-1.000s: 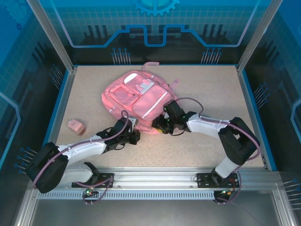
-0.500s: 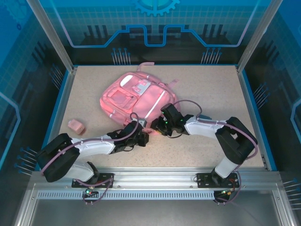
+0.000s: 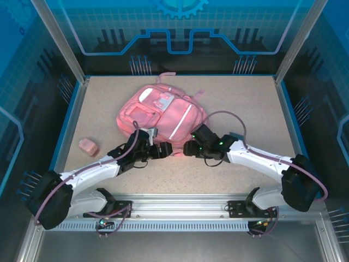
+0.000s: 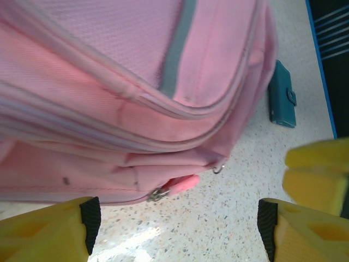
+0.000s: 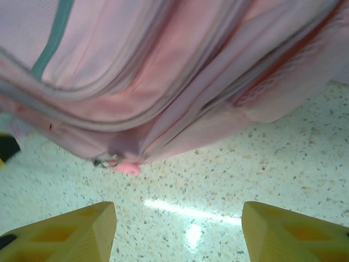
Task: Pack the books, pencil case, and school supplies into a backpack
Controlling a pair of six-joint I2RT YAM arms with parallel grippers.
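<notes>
The soft pink fabric backpack (image 3: 161,114) lies flat in the middle of the speckled table (image 3: 245,103), leaning toward 12 o'clock. Both tools sit at its 6 o'clock edge: your left gripper (image 3: 162,150) and right gripper (image 3: 188,148) each have their fingers apart and hold nothing. The small pink zipper pull (image 4: 182,184) lies on the table just ahead of them, and the zip looks closed. A small pink lump (image 3: 88,146) at the backpack's 8 o'clock and a flat teal piece (image 4: 282,102) beside its corner remain unpacked, so I judge you are at the zipper step. Next, pinch that pull with one gripper and pin the fabric with the other.
</notes>
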